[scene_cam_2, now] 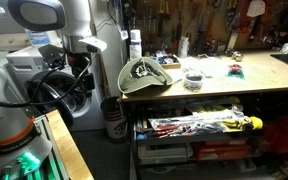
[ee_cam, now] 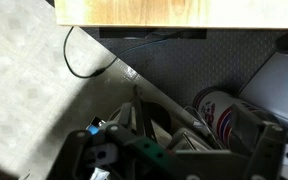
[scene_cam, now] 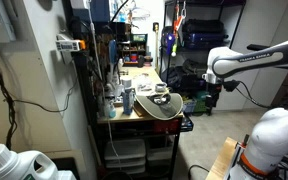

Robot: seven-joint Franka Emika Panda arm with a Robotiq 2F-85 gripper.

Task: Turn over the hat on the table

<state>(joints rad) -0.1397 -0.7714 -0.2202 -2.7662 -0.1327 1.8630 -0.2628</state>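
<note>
The hat lies at the end of the wooden table, dark olive face up with a pale tan edge, its brim hanging over the table's end. It also shows in an exterior view. My gripper hangs off the table's end, beside the hat and apart from it; it also shows in an exterior view. In the wrist view the fingers stand wide apart with nothing between them. This view shows the table's edge and the floor; the hat is out of it.
Small bottles, cans and a round tin stand on the table behind the hat. A white bucket with a red and blue label and a black cable are on the floor below my gripper. Shelves with tools sit under the tabletop.
</note>
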